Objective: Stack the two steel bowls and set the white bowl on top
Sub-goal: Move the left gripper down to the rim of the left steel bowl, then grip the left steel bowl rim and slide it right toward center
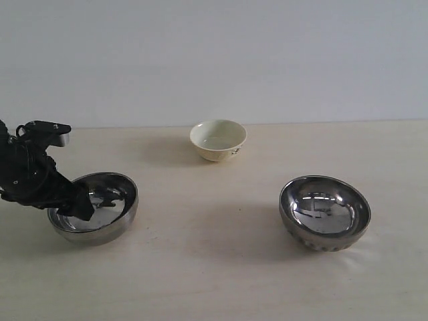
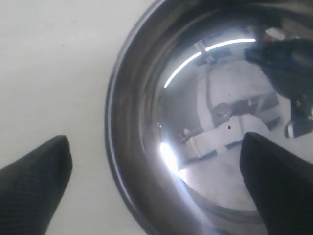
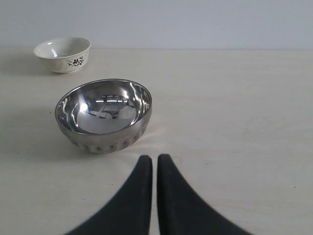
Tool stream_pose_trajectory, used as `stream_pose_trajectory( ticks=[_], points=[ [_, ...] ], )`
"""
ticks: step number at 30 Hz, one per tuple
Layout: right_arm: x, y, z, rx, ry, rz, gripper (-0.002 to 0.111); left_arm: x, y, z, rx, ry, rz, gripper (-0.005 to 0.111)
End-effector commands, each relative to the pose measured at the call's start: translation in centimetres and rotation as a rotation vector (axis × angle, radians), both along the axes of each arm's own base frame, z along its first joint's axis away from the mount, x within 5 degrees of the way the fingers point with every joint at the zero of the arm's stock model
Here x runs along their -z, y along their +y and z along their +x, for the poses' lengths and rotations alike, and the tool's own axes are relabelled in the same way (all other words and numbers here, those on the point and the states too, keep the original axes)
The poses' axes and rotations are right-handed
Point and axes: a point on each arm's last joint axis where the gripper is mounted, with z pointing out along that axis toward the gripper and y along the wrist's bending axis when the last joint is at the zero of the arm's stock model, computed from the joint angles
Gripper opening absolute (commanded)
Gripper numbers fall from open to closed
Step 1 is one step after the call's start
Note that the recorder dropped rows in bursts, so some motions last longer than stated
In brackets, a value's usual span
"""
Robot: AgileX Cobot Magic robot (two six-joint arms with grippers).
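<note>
A smooth steel bowl (image 1: 93, 206) sits at the left of the table. My left gripper (image 1: 81, 207) is open astride its far-left rim (image 2: 115, 122), with one finger (image 2: 34, 171) outside and the other finger (image 2: 279, 176) inside the bowl. The ribbed steel bowl (image 1: 325, 212) stands at the right, upright and empty; it shows too in the right wrist view (image 3: 103, 115). The white bowl (image 1: 218, 139) with a dark mark stands at the back middle, empty (image 3: 62, 54). My right gripper (image 3: 154, 159) is shut on nothing, short of the ribbed bowl; it is out of the exterior view.
The tabletop (image 1: 214, 267) is pale beige, backed by a plain wall (image 1: 214, 53). The black left arm (image 1: 27, 174) reaches in from the left edge. Nothing else lies on the table.
</note>
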Motion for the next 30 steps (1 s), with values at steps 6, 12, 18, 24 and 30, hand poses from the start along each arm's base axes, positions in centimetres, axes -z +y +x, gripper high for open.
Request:
stream_pose_trajectory(
  ticks=[6,12,18,24,30],
  points=[
    [-0.1,-0.1,0.0,0.006,-0.014,-0.01,0.0,1.4,-0.1,0.5,-0.044,0.014,0.001,0.073],
    [-0.1,-0.1,0.0,0.006,-0.014,-0.01,0.0,2.1,-0.1,0.5,-0.042,0.032,0.005,0.064],
    [-0.1,-0.1,0.0,0.006,-0.014,-0.01,0.0,2.2,-0.1,0.3,-0.04,0.056,-0.002,0.004],
    [-0.1,-0.1,0.0,0.006,-0.014,-0.01,0.0,1.0,-0.3,0.7,-0.089,0.065,-0.033,0.004],
    [-0.1,-0.1,0.0,0.006,-0.014,-0.01,0.0,-2.2,-2.2,0.6,-0.102,0.054,-0.173,0.004]
  ],
)
